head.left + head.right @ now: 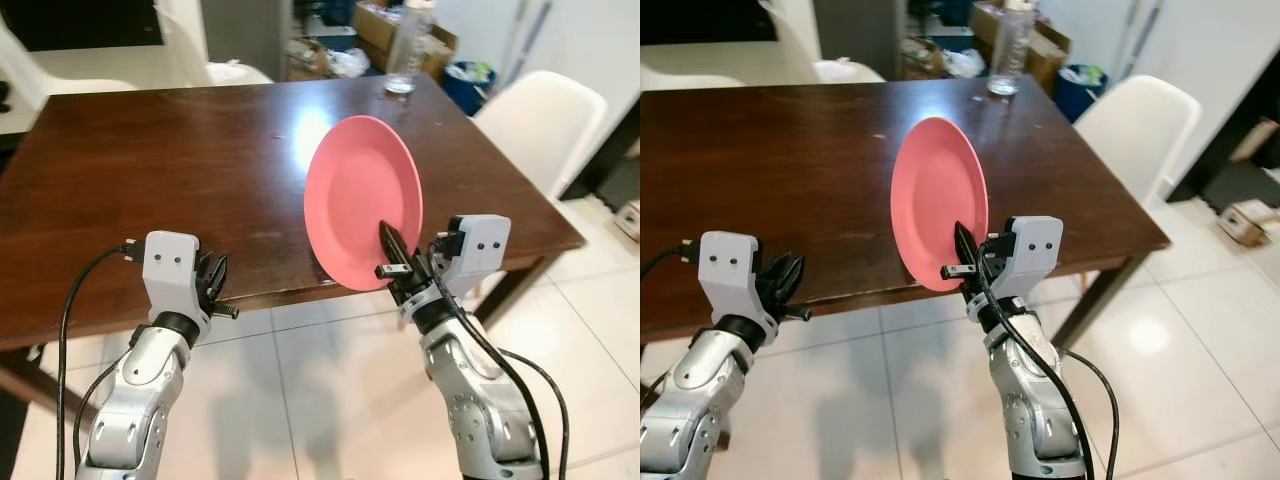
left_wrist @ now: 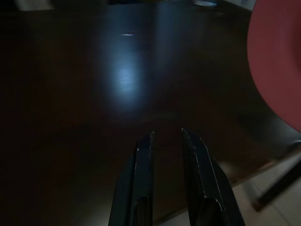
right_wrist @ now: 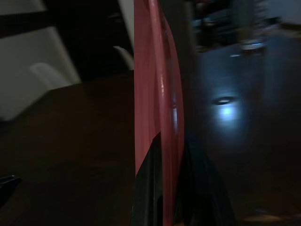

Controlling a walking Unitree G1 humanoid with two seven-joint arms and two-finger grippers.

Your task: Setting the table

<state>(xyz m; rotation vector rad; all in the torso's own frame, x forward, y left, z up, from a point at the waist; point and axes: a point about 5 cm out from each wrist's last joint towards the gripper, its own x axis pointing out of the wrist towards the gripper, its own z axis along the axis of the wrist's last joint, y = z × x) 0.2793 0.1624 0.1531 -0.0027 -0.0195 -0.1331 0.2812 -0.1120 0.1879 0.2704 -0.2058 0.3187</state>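
Left gripper (image 1: 215,283): raised at the near edge of the table, on the robot's left; its two black fingers (image 2: 143,188) stand a narrow gap apart with nothing between them.
Table (image 1: 150,170): dark brown wood with a glossy top that reflects a patch of light near its middle.
Pink plate (image 1: 362,200): held up on edge, nearly vertical, over the near right part of the table, its lower rim at the table's front edge.
Right gripper (image 1: 397,262): fingers clamped on the plate's lower rim, one on each face.
Clear bottle (image 1: 408,50): upright at the far edge of the table; contents cannot be made out.
White chair (image 1: 540,125): beside the table's right end.
Cardboard box (image 1: 385,25): on the floor beyond the table; contents unclear.
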